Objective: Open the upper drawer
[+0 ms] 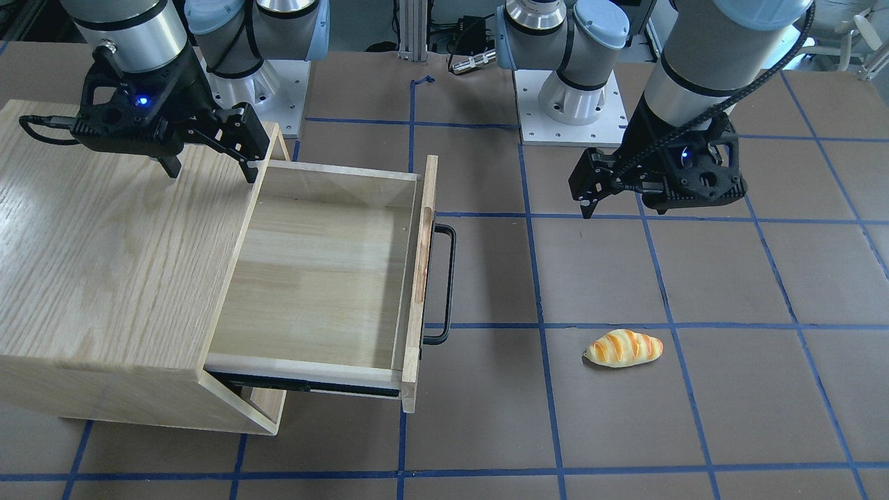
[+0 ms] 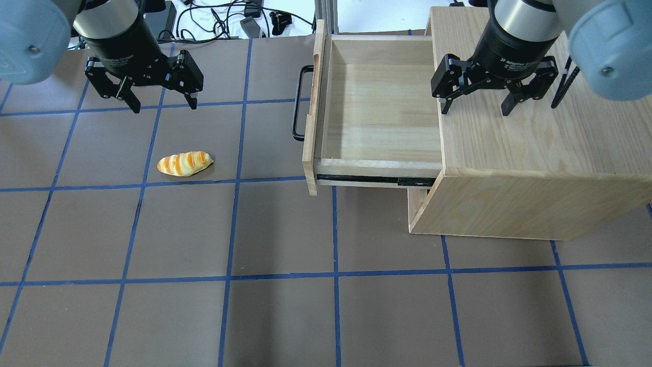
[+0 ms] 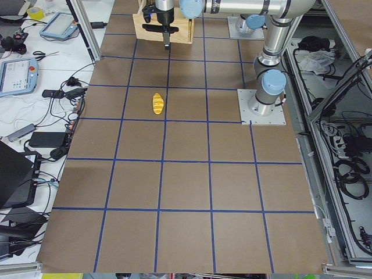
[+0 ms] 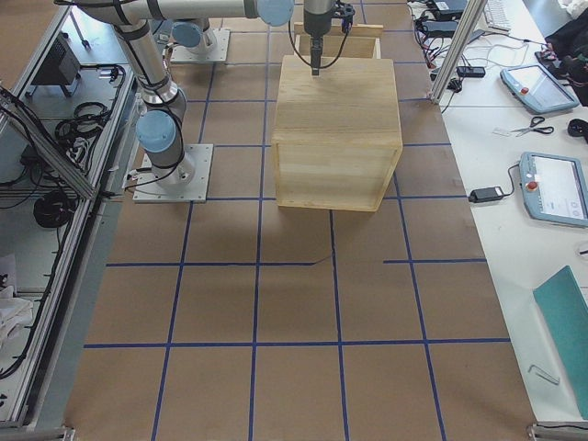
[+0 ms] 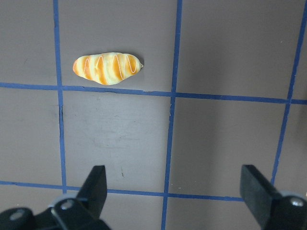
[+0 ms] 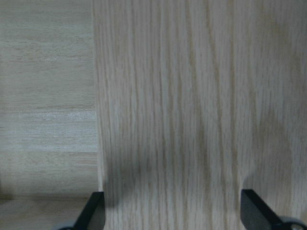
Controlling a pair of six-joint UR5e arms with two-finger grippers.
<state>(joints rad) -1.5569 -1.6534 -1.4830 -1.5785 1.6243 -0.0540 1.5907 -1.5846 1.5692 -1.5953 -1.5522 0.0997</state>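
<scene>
Out from the cabinet [image 2: 535, 148] juts the upper drawer [image 2: 382, 117]; both jaws gape wide, empty

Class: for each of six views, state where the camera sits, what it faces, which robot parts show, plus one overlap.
Overhead exterior: behind the robot, facing down; left end effector, right end effector.
Front-facing: across the table, facing both bases; sides mirrored.
Exterior left: table's end; bases at right.
Exterior right: opposite end, cabinet nearest; bases at left.
Left wrist: down onto the bread roll; own fingers.
Right wrist: down onto cabinet top and upper drawer; own fingers.
Shared: overhead and front-facing both show the upper drawer open.
</scene>
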